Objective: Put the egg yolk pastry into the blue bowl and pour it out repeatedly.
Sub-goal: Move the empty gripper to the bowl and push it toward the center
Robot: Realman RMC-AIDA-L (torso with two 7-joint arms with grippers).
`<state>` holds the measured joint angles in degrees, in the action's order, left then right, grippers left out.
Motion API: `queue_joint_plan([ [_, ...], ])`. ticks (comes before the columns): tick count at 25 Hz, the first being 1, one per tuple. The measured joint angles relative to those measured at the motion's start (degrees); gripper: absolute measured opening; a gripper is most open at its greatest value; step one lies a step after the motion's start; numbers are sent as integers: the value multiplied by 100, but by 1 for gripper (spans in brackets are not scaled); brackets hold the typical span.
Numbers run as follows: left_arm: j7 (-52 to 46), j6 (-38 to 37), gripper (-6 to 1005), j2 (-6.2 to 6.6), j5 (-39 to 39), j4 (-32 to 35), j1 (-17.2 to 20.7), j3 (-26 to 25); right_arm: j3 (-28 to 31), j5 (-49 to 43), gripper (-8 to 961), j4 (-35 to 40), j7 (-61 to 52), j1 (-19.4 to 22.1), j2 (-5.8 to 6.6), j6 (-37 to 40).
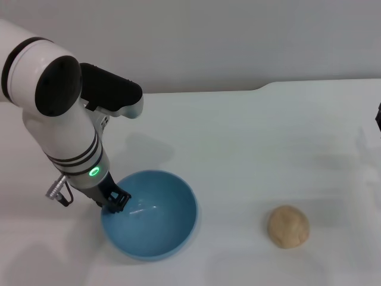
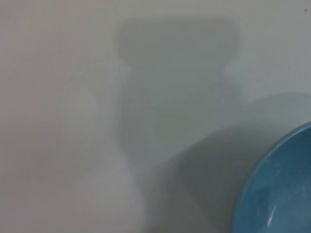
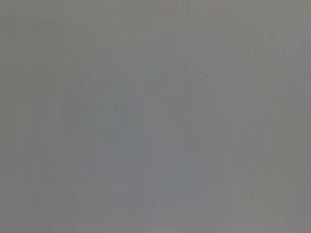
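One round glossy light-blue bowl point(image 1: 150, 213) gripped at its rim by my left claw point(image 1: 115, 201), small tan dough-like pastry ball point(image 1: 288, 226) only on head view, apart on white desk point(image 1: 250, 143), right claw state untellable.

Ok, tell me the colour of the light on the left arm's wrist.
Green: a glowing ring light just above the left gripper, clearest in the head view.

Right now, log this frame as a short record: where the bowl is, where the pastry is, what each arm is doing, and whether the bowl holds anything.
bowl: blue bowl on the white table, near the front left
bowl contents: empty
pastry: tan pastry ball on the table, right of the bowl, apart from it
left tool: left tool at the bowl's left rim
right tool: only a dark sliver shows at the right edge of the head view
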<state>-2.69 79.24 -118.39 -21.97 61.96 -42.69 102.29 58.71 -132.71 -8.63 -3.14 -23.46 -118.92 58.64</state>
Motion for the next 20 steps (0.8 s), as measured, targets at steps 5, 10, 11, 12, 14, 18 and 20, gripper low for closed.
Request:
queue_joint_plan([
  [5, 9, -2, 207, 0, -2, 0, -4, -10, -26, -3, 508, -234, -413, 86, 7, -33],
  [10, 39, 15, 78, 0, -4, 6, 6, 5, -122, -622, 507, -690, -1498, 173, 209, -114],
  [11, 42, 27, 57, 0, -4, 9, 7, 14, -129, -944, 507, -858, -1950, 208, 321, -114],
  [12, 44, 36, 37, 1, -3, 10, 7, 21, -132, -1255, 507, -1013, -2403, 237, 431, -117],
  [14, 45, 42, 17, 1, 0, 11, 11, 33, -131, -1794, 507, -1231, -3248, 235, 652, -122],
  [18, 52, 35, 17, 2, 2, 12, 29, 40, -118, -2938, 507, -1292, -5081, -34, 1064, -131],
  [20, 61, 27, 16, 3, 1, 12, 30, 46, -283, -3340, 507, -1248, -5933, -256, 1253, -125],
])
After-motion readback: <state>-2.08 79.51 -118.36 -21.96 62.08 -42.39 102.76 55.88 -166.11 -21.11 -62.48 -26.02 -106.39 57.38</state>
